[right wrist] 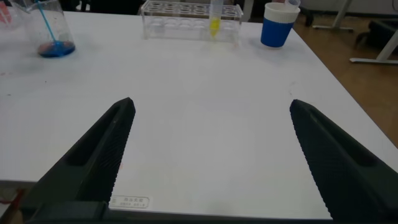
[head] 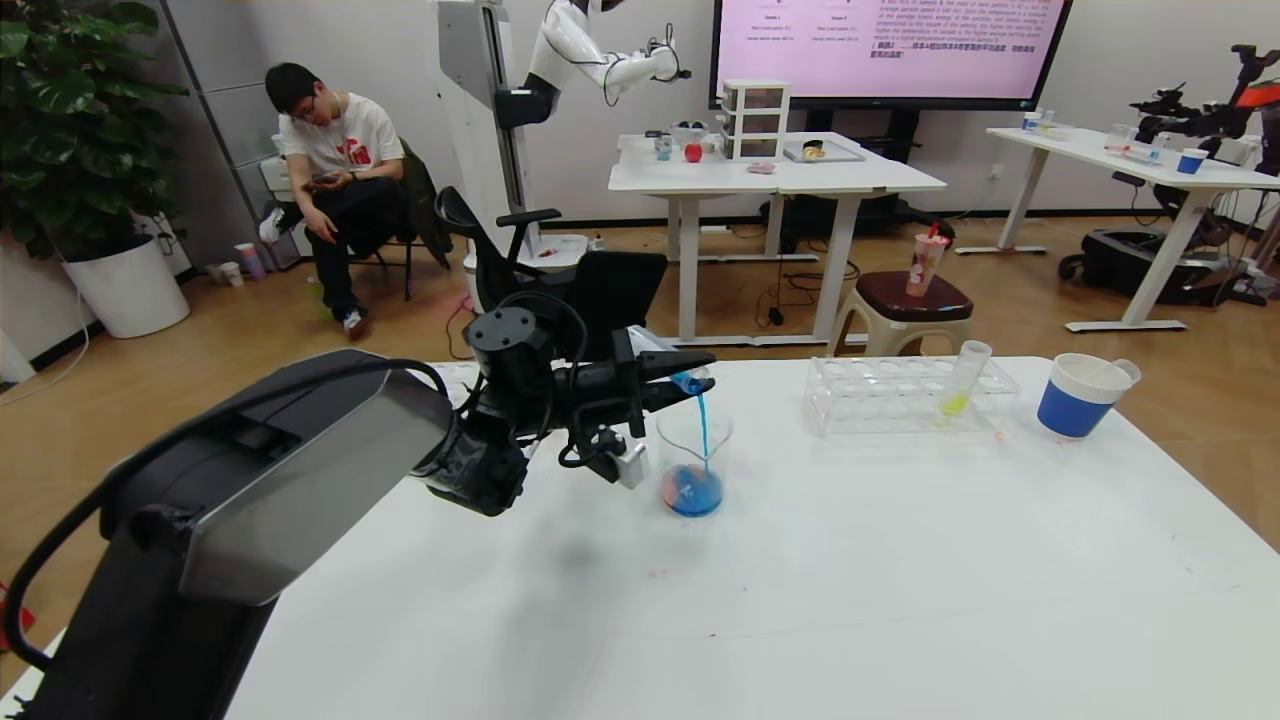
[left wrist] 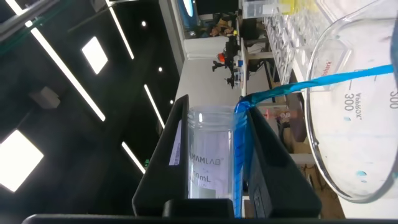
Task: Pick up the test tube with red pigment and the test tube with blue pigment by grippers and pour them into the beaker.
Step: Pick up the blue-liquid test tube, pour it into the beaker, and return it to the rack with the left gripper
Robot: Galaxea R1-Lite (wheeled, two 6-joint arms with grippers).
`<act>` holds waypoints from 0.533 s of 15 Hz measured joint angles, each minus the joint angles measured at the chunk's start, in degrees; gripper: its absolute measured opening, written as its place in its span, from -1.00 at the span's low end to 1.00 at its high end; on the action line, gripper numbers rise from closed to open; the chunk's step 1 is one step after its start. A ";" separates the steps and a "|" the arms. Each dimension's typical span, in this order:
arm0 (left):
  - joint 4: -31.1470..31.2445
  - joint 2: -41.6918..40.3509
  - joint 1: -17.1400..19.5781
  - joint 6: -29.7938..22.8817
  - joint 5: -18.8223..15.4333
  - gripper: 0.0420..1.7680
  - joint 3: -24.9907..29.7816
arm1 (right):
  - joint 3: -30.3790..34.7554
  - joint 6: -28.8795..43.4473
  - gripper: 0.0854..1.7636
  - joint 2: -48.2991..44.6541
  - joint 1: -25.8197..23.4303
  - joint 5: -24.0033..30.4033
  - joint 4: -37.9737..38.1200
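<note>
Head view: left gripper (head: pixel 690 378) fingers clamped on the test tube with blue pigment (head: pixel 672 375), tipped over the beaker (head: pixel 693 462) mid-bench; one blue stream falling. Risk: tube mouth drifting off the rim would splash the bench (head: pixel 800 600). Right gripper (right wrist: pixel 208 118) fingers spread, empty, near edge. Count: one beaker, one yellow tube (head: pixel 962 380), one cup (head: pixel 1082 394).
</note>
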 joint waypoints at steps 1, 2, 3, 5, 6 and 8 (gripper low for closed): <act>0.00 -0.04 0.00 0.41 -0.55 -0.44 0.00 | 0.00 -0.02 0.97 0.00 0.00 0.02 0.00; 0.00 -0.04 -0.02 1.35 -0.91 -0.44 0.00 | 0.00 0.00 0.97 0.00 0.00 0.05 0.00; 0.02 -0.04 -0.02 2.06 -1.01 -0.44 0.07 | 0.00 0.00 0.97 0.00 0.00 0.02 0.00; -0.26 -0.04 -0.04 2.51 -1.05 -0.44 0.51 | 0.00 0.00 0.97 0.00 0.00 0.02 0.00; -0.45 -0.04 -0.04 2.76 -1.05 -0.44 0.62 | 0.00 -0.02 0.97 0.00 0.00 0.02 0.00; -0.74 -0.06 -0.02 3.74 -1.10 -0.44 0.79 | 0.00 0.00 0.97 0.00 0.02 0.02 0.00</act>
